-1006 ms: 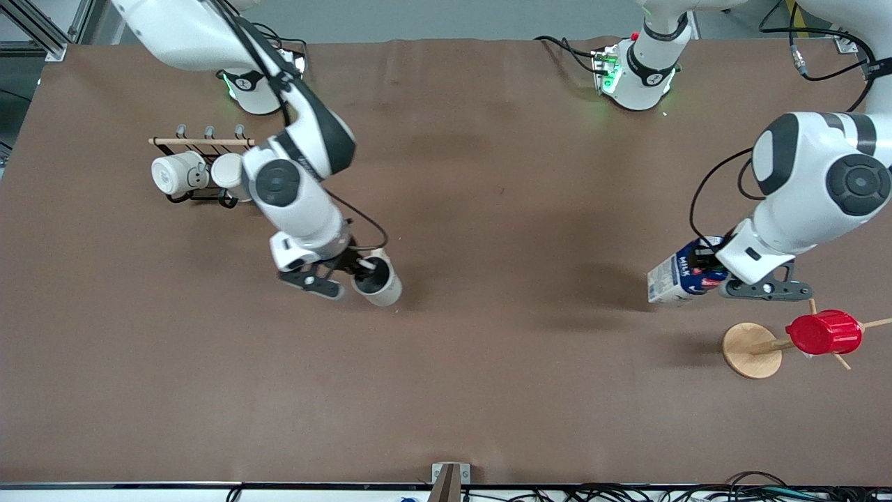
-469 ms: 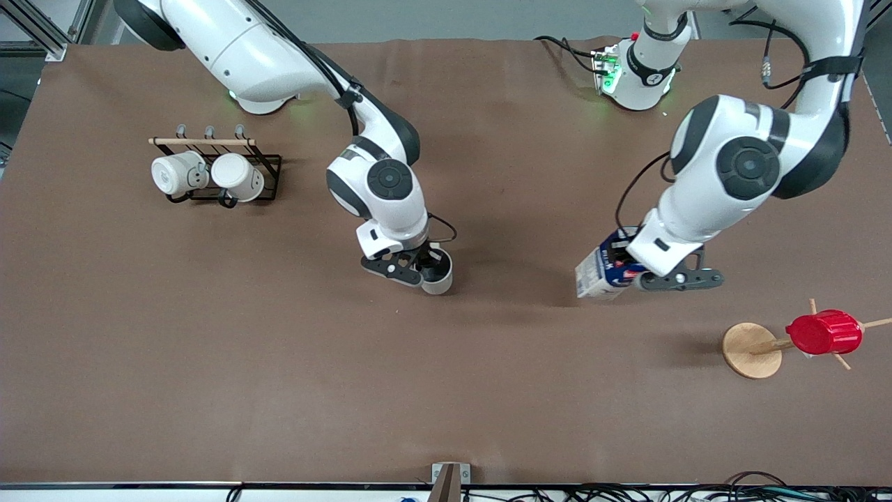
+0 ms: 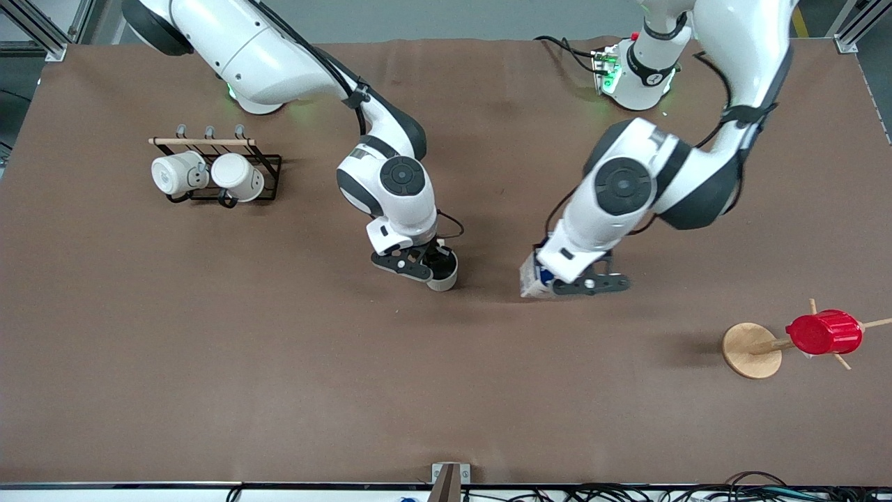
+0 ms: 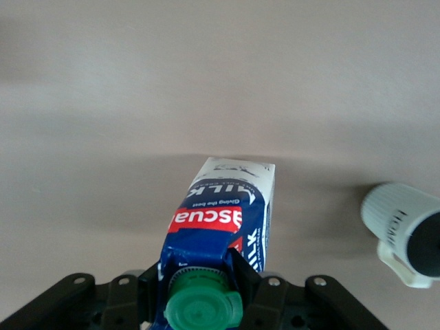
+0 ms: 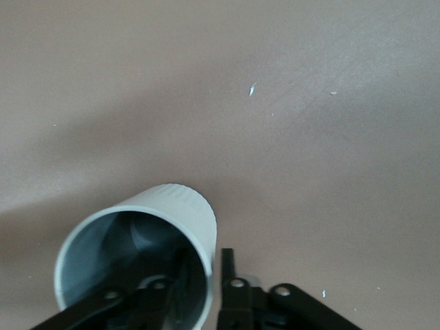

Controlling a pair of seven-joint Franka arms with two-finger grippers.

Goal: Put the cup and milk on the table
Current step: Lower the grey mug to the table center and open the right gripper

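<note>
cup upright near mid-table, rim straddled by right gripper: one finger inside, one outside, slightly apart. milk beside cup toward left arm's end, clamped at its capped top by left gripper, jaws tight. mug rack well apart from cup.

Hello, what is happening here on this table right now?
Two arms are bringing things to the middle of the table. The right end effector has one finger inside the cup and one outside its wall. The left end effector is shut on the milk near its cap. Both things sit low at the tabletop, side by side and apart.
</note>
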